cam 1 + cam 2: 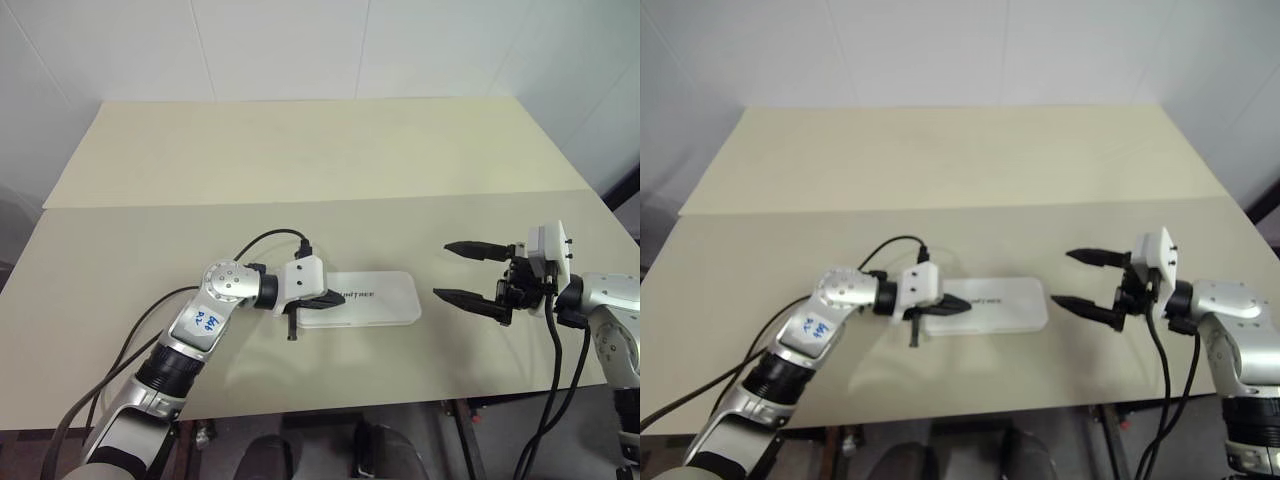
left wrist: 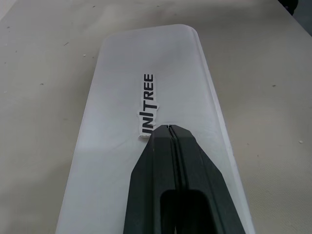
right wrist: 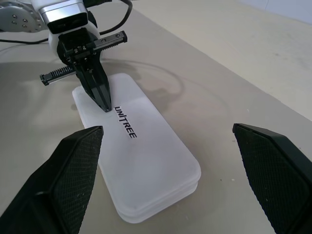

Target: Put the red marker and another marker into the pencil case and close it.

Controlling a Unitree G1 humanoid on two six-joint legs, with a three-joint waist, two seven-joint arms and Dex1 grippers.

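Observation:
The white pencil case (image 1: 378, 301) lies flat on the table with its lid down, dark lettering (image 2: 147, 102) on top. My left gripper (image 1: 338, 297) is shut, and its joined tips (image 2: 168, 127) rest on the lid at the left end of the lettering. My right gripper (image 1: 441, 270) hovers to the right of the case, a short gap away, open wide with nothing between its fingers (image 3: 73, 161). The red marker and the other marker are out of view; the closed lid hides the inside of the case.
The cream table (image 1: 300, 150) has a seam (image 1: 150, 203) running across behind the case. A black cable (image 1: 268, 237) loops from my left wrist over the table behind the case. The table's front edge (image 1: 400, 402) is close below the case.

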